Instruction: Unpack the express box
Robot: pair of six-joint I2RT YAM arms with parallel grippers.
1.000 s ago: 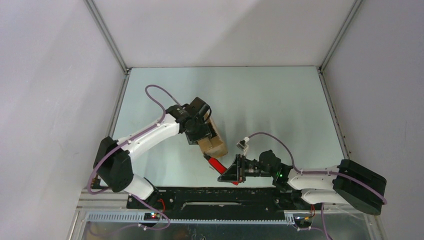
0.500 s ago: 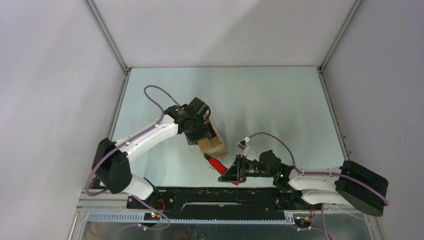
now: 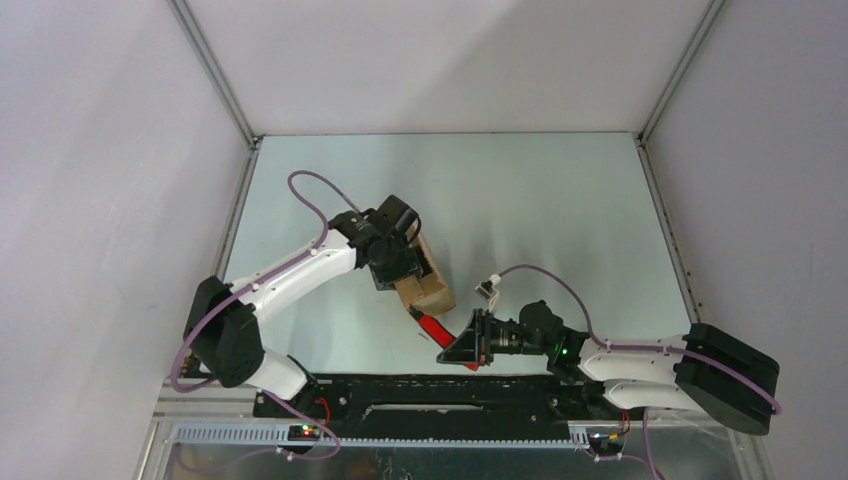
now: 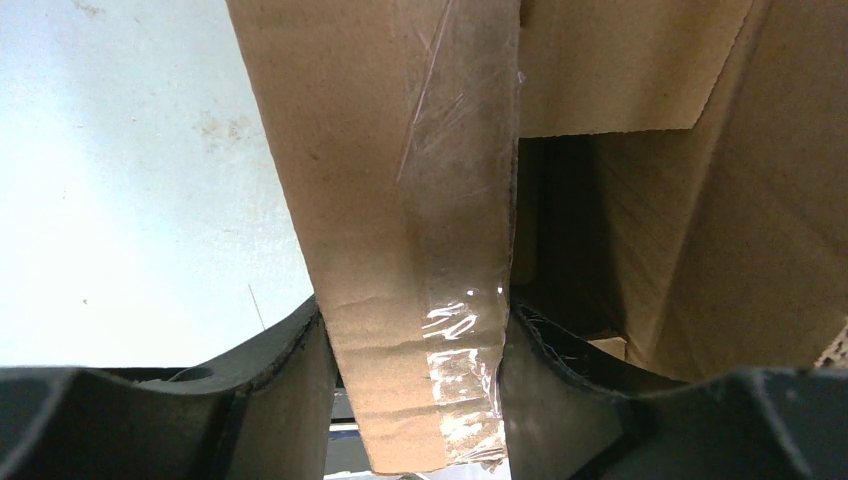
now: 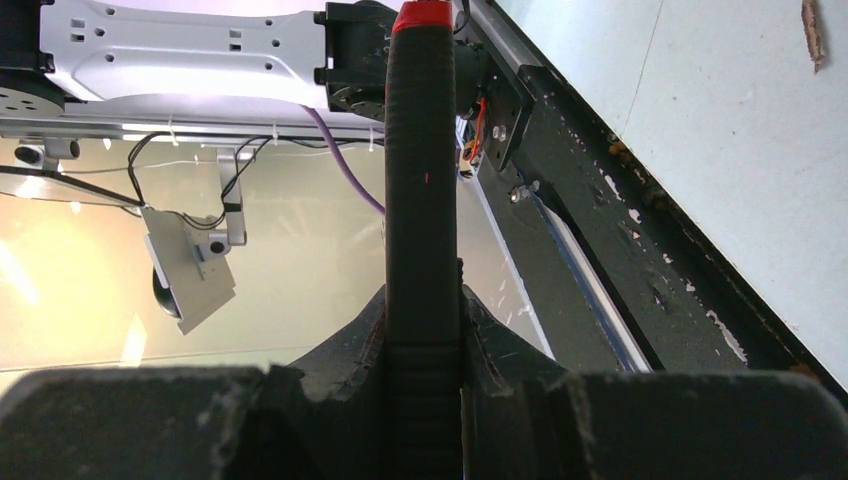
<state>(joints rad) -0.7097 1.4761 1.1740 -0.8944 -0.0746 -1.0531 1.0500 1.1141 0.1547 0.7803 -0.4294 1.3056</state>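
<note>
While scarcely anything has moved in the last second, the left end effector [image 4: 415, 375] still pinches a taped flap of the small brown cardboard express box [image 3: 430, 290] over the pale bench [image 3: 560, 210]. The right end effector [image 5: 424, 330] clamps the red-and-black utility knife [image 3: 436, 327] just beside it, so unpacking looks paused.

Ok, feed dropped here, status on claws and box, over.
Left claw gripping express box by a taped panel. Right claw shut on utility knife, tip beside box. Nothing seen between them.
</note>
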